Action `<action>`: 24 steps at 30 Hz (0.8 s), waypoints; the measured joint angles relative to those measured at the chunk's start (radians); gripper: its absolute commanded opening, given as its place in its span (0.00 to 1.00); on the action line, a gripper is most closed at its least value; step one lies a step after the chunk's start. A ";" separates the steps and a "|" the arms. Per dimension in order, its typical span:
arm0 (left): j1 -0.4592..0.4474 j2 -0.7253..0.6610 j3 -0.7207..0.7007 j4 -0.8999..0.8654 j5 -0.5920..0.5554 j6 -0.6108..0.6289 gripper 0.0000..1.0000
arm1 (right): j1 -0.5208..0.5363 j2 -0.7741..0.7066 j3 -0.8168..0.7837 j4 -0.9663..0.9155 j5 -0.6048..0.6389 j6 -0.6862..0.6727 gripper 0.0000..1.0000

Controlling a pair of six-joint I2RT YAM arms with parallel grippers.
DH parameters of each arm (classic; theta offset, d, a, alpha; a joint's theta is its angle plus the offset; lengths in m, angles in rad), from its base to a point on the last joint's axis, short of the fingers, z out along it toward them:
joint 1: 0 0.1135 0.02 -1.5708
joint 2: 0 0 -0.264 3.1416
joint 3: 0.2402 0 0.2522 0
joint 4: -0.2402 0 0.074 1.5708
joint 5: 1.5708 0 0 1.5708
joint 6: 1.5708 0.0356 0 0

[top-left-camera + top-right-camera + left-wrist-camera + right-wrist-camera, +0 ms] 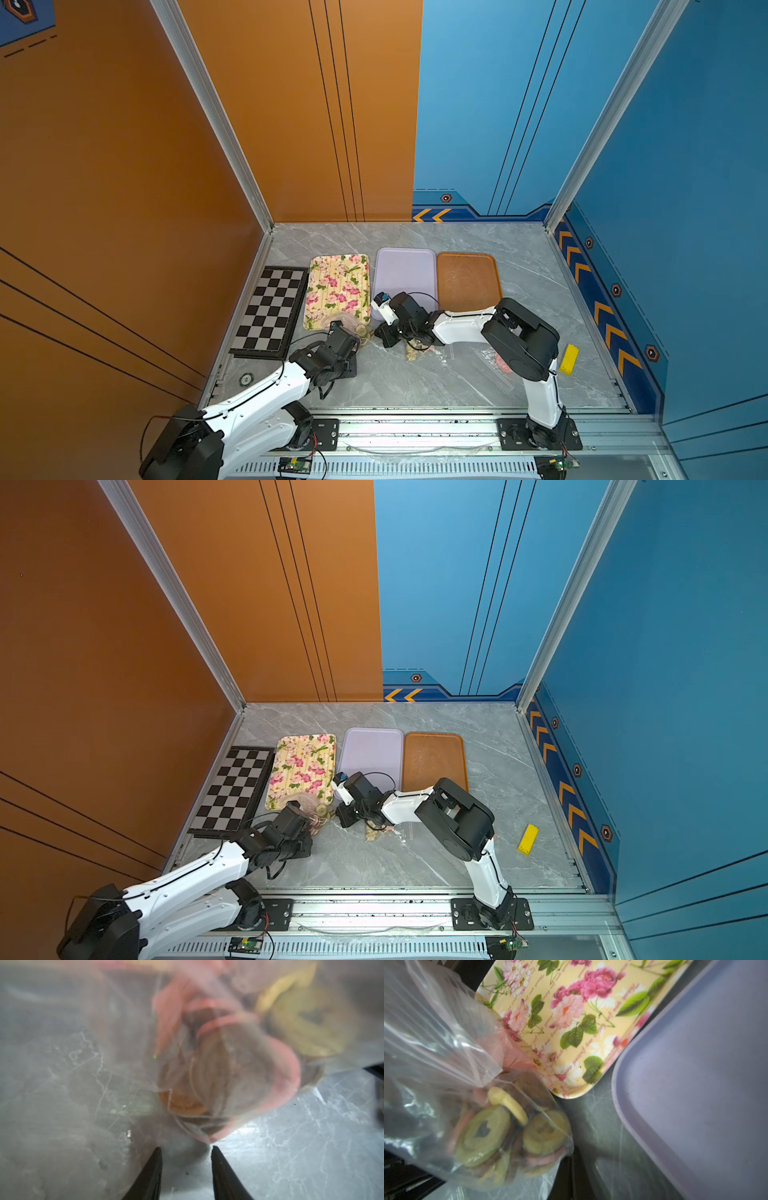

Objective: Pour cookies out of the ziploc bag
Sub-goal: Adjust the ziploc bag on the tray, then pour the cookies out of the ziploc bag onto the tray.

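The left gripper (pixel 186 1148) stands with its jaws part way apart, bare table (pixel 291 1157) showing in the gap. The bag (pixel 124 1043) hangs right in front of it, its lowest corner at one fingertip (pixel 215 1152). Whether they touch I can't tell.

The cookies (pixel 483 1136), brown, pink and yellow rounds, sit bunched in the bag's bottom end, between the two grippers. The right gripper (pixel 385 337) is closed, with the bag just beside it on the left gripper's side. I can't make out whether it pinches any film.

The floral tray (pixel 571 1012) lies just beyond both grippers, and the bag's upper part reaches over its near corner. The lilac tray (pixel 695 1064) lies beyond the right gripper, next to the floral one.

Behind the right gripper, under its wrist, a second bag (pixel 412 353) with cream cookies lies flat on the table.
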 measured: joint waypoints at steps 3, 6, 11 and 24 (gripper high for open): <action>0.000 0.029 0.006 0.036 0.000 0.017 0.35 | 0.000 0.000 0.000 0.000 0.000 0.000 0.00; 0.000 0.079 0.026 0.070 0.000 0.030 0.32 | 0.000 0.000 0.000 0.000 -0.003 0.000 0.00; -0.001 0.122 0.043 0.094 -0.006 0.043 0.24 | 0.000 0.000 -0.001 0.000 -0.003 0.000 0.00; -0.006 0.084 0.032 0.093 -0.026 0.043 0.00 | 0.000 0.000 -0.001 0.000 -0.004 0.000 0.00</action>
